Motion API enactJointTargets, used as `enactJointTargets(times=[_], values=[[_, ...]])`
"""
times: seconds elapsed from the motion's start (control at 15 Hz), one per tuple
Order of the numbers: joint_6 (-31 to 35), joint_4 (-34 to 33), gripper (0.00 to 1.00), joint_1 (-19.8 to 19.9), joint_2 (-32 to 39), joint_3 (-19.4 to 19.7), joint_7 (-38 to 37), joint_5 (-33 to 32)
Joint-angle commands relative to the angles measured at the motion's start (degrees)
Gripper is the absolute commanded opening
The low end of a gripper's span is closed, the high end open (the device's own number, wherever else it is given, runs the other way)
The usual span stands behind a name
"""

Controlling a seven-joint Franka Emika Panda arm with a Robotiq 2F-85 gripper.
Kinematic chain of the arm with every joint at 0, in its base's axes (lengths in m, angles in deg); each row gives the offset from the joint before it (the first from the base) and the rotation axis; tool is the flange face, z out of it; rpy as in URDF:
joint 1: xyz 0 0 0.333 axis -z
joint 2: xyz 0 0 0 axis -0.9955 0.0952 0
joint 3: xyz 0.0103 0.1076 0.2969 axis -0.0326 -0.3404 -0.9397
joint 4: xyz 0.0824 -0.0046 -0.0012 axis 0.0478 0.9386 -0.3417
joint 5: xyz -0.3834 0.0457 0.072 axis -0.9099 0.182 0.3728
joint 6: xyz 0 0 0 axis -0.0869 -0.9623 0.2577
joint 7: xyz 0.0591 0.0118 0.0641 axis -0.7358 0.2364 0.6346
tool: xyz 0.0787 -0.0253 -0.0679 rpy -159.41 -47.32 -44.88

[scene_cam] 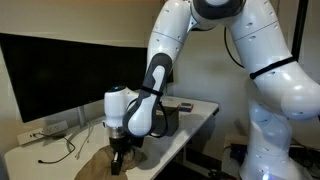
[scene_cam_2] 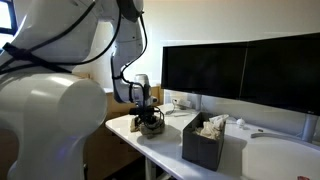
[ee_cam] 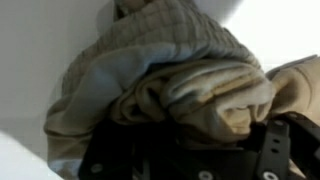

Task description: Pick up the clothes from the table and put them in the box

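Where the desk (scene_cam: 196, 113) comes to its end, away from the box (scene_cam_2: 203, 148), the gripper (scene_cam: 119, 158) points straight down onto a tan garment (scene_cam: 97, 162) that lies crumpled on the white top. In the wrist view that tan garment (ee_cam: 170, 85) fills most of the picture. Its folds are gathered into a thick bunch directly between the two dark fingers (ee_cam: 100, 160), which come in from the bottom edge. The gripper (ee_cam: 185, 165) has its jaws drawn in against that bunch from both sides, clamped on the cloth rather than standing apart. The rest of the fabric spreads away from the fingers over the white surface. The garment sits on the desk and does not look lifted in either exterior view. In an exterior view the gripper (scene_cam_2: 151, 125) stands close to the desk's end, and the dark grey box is further along the same desk, well apart from it. A white garment (scene_cam_2: 210, 126) shows above the box's rim. A wide black monitor (scene_cam_2: 240, 72) stands along the desk's back edge.
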Motion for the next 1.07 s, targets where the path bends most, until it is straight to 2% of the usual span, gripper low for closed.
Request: enactJointTargets(times=[0.0,0.13,0.47,1.0], values=[[-3.86,2.07,0.13,5.50,-3.87,-3.97,7.21,5.07],[-6.83,1.84,0.10,8.60,-5.65,-6.04,11.53,8.50],[-14.05,1.07,0.12,12.64,-11.58,-6.36,18.83,12.07],[-25.44,-2.75,0.11,14.45,-21.16,-4.05,27.50,18.75]])
